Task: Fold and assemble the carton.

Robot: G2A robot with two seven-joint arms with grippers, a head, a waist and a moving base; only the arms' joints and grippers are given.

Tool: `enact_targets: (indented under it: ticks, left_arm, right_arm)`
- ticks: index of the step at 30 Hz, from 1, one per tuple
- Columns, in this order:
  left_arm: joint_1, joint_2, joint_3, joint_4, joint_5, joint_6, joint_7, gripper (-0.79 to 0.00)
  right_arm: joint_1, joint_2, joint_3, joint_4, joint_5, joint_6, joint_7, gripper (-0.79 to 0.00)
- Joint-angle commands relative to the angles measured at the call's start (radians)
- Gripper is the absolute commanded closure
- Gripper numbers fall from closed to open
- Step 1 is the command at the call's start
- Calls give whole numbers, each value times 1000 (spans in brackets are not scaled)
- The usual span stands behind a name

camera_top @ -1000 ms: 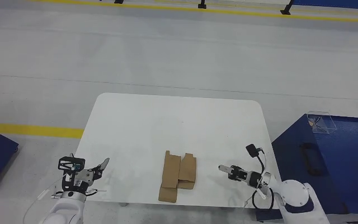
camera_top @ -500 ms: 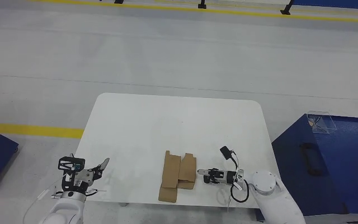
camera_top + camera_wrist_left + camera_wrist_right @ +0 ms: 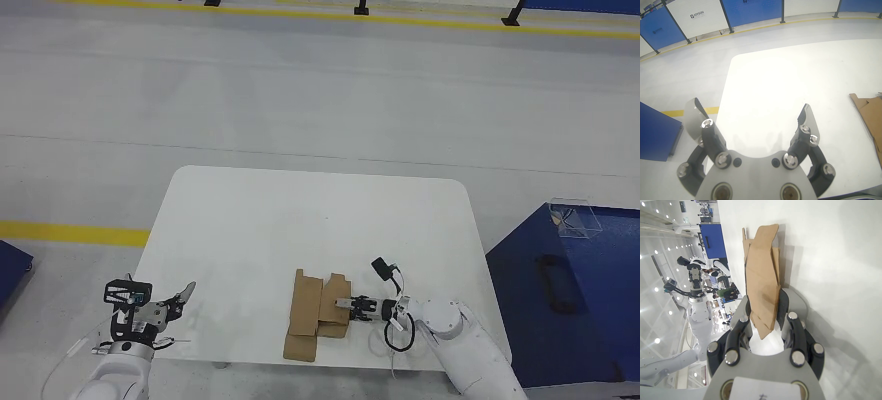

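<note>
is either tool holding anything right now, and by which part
Left tool: open, nothing. Right tool straddles the flattened brown cardboard carton's edge nearest it; a firm clamp cannot be told.

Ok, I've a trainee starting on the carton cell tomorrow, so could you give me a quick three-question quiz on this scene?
1. True or false: the left hand holds the carton.
2. Where does the carton lie? A: at the far edge of the table; B: flat, near the edge closest to the robot; C: on the floor.
3. Fill in: the hand at the carton's edge is the ____ one.

Key
1. False: the left hand is open, empty and well apart from the carton.
2. B.
3. Right: the right hand is at the carton's edge.
</note>
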Motion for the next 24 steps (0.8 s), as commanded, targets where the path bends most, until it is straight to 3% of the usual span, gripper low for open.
enact_targets:
  ticks: [1, 2, 3, 4, 5, 7, 13, 24]
  left_arm:
    - [0, 0, 0, 0, 0, 0, 0, -785]
    - [0, 0, 0, 0, 0, 0, 0, -785]
    - [0, 0, 0, 0, 0, 0, 0, -785]
    - [0, 0, 0, 0, 0, 0, 0, -785]
    - [0, 0, 0, 0, 0, 0, 0, -785]
    - [0, 0, 0, 0, 0, 0, 0, -785]
    - [0, 0, 0, 0, 0, 0, 0, -785]
    - [0, 0, 0, 0, 0, 0, 0, -785]
  right_arm:
    - [18, -6, -19, 29, 3, -7, -6, -508]
    - [27, -10, -29, 43, 4, -14, -9, -486]
    - [35, -14, -37, 57, 14, -24, -9, -416]
    - [43, -17, -43, 71, 25, -39, -7, -311]
    - [49, -20, -48, 83, 39, -58, -1, -157]
    - [59, -24, -52, 108, 73, -96, 15, 0]
    - [79, -19, -28, 93, 156, -193, 99, 0]
    - [77, -2, 15, -104, 165, -109, 95, 0]
